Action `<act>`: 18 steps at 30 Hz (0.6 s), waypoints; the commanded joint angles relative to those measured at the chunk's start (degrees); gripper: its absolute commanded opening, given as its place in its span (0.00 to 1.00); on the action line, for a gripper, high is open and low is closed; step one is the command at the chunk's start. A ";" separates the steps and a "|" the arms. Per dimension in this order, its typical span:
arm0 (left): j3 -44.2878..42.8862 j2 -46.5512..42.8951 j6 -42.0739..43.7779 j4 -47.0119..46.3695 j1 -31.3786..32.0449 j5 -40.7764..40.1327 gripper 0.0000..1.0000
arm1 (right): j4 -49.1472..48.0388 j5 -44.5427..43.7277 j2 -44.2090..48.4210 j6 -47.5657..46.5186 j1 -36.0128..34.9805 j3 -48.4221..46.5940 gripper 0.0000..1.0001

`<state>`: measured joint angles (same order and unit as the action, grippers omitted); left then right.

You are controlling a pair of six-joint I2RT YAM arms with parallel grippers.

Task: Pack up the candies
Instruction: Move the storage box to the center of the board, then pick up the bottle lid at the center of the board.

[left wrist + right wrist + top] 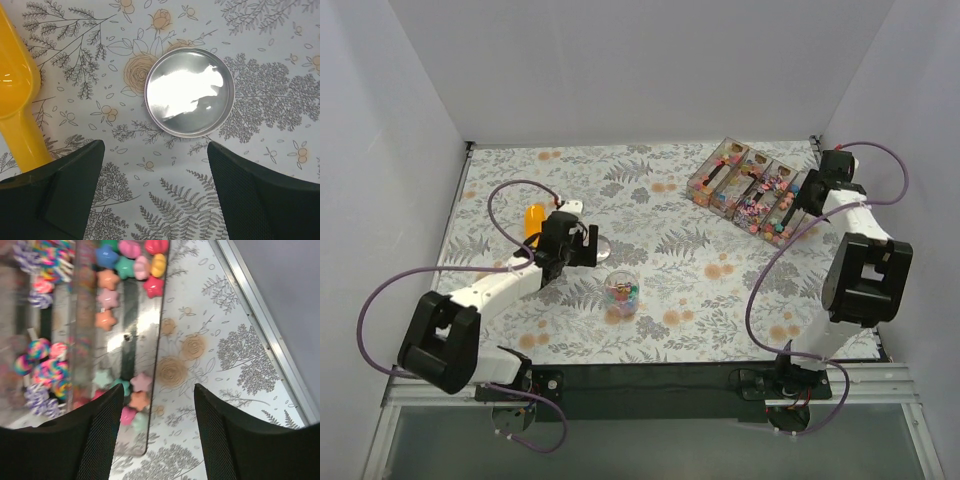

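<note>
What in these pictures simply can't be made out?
- Silver lid: only partly visible in the top view, the rest hidden by the left gripper.
- Orange scoop: left wrist view, cut off by the left edge and covered by the gripper.
- Candies in the jar: top view, too small to tell shapes.
- Candy box: right wrist view, blurred on the left and cut off by edges.

An orange scoop point(15, 95) is lying on the floral surface's point(660, 215) left. A round metal lid point(190, 91) is sitting nearby.
</note>
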<state>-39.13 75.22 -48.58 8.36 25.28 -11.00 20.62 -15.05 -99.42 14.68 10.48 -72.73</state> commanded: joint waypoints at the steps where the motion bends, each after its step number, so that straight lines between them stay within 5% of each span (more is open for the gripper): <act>1: -6.99 6.06 -5.99 5.86 -1.02 -5.25 0.83 | 0.21 7.57 9.14 1.32 -0.55 3.02 0.66; 9: -12.90 13.64 -10.48 9.49 -3.74 -3.24 0.48 | -1.98 18.19 25.84 0.53 -3.97 15.68 0.70; 18: -15.88 19.87 -12.33 8.34 -3.83 -1.48 0.23 | -5.59 25.33 34.46 2.11 -8.45 25.97 0.70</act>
<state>-52.23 94.06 -59.51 16.91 21.50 -12.64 18.20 5.85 -66.11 15.84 4.08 -48.69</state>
